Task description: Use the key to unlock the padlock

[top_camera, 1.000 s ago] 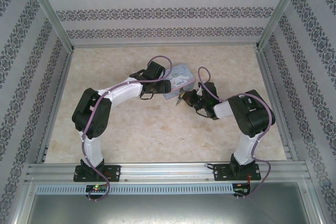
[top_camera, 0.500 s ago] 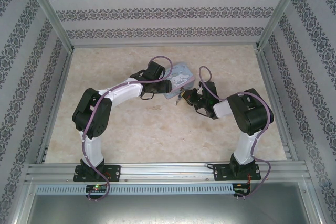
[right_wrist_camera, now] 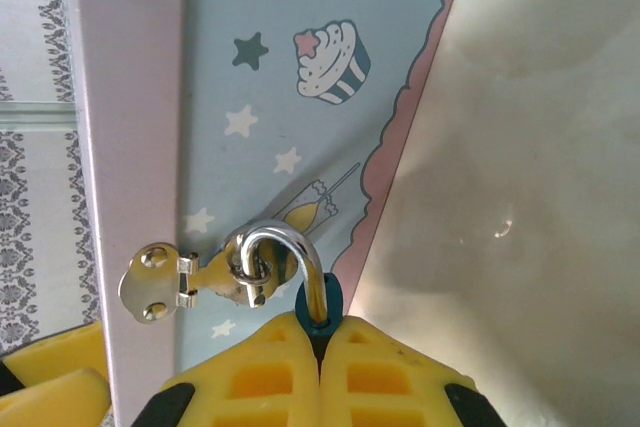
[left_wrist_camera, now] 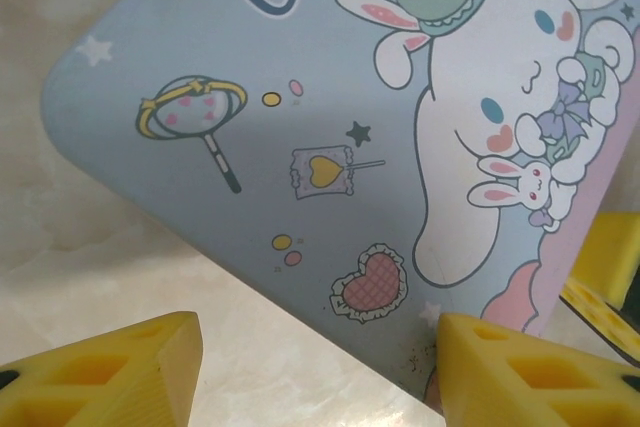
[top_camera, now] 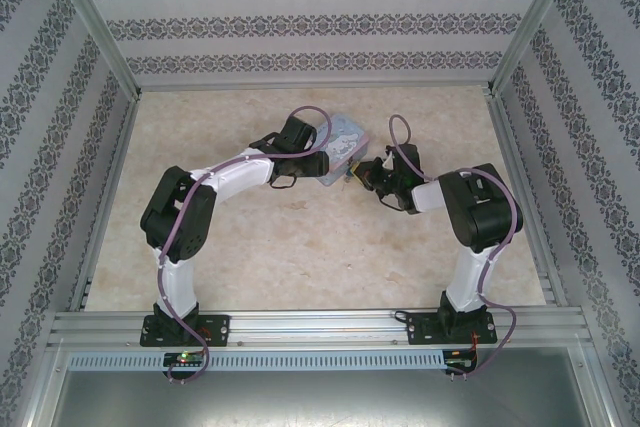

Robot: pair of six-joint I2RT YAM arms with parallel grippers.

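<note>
- Two yellow fingertips of your right gripper (right_wrist_camera: 320, 347) press flat together in its wrist view, and the blue-teal top of the padlock (right_wrist_camera: 325, 302) is pinched in the seam between them.
- Most of the padlock's body is hidden inside that grip, so you see just its upper rim.
- Its silver shackle (right_wrist_camera: 290, 242) arches up out of the body and threads through the ring of a small silver hasp (right_wrist_camera: 160, 282).
- That hasp sits on the pale side wall of the blue cartoon-printed tin (right_wrist_camera: 290, 67), so the padlock hangs at the tin's edge.
- Your left gripper (left_wrist_camera: 320, 377) is spread wide and has hold of nothing.
- One of its fingers (left_wrist_camera: 100, 372) stands clear of the tin over the table (left_wrist_camera: 60, 247), while the other is right at the tin's near corner. You cannot tell whether that one touches it.
- From above, the tin lies in the middle of the marbled table, with your two wrists meeting at it from either side.
</note>
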